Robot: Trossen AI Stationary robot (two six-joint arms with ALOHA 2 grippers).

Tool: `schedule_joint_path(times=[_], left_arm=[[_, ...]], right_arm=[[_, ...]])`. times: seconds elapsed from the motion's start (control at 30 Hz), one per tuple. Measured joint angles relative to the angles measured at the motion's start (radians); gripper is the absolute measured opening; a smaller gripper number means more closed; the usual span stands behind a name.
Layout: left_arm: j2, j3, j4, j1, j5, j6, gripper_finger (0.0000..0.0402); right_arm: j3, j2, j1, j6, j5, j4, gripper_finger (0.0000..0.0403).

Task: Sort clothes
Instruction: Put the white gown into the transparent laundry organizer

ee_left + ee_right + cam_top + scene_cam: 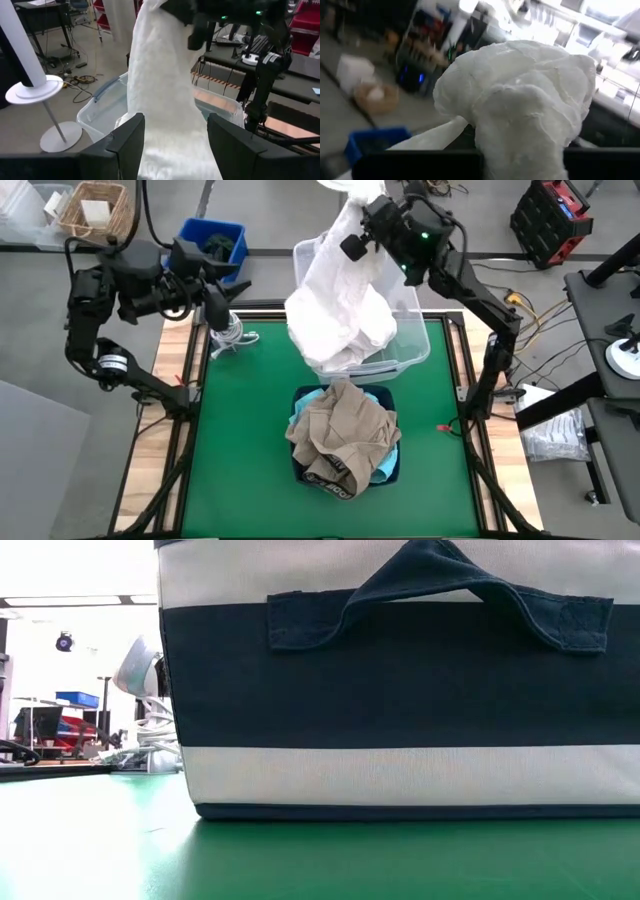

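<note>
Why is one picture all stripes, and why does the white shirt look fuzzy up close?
Low view: the navy fabric box sits right at the lens, filling the frame. Right wrist view: the white garment bunches so near the camera that the room behind smears into blur.

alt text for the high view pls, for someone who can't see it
Seen from above, the right gripper holds a white garment up over a clear plastic bin at the back of a green table. In front of the bin, a khaki garment lies heaped on a teal one in a navy box. The left gripper waits open at the table's back left corner.
</note>
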Motion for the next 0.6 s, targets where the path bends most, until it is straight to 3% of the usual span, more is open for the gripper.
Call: schedule_joint_path(times=[0.23, 0.5, 0.6], left_arm=[[0.008, 0.000, -0.019, 0.000, 0.000, -0.004, 0.0195], [0.018, 0.000, -0.038, 0.000, 0.000, -0.004, 0.0194], [0.020, 0.000, -0.046, 0.000, 0.000, -0.004, 0.0194]], right_arm=[[0.000, 0.027, -0.060, 0.099, -0.019, -0.240, 0.0014], [-0.002, 0.074, -0.081, 0.290, -0.221, -0.515, 0.0018], [-0.002, 0.094, -0.082, 0.368, -0.290, -0.555, 0.0049]])
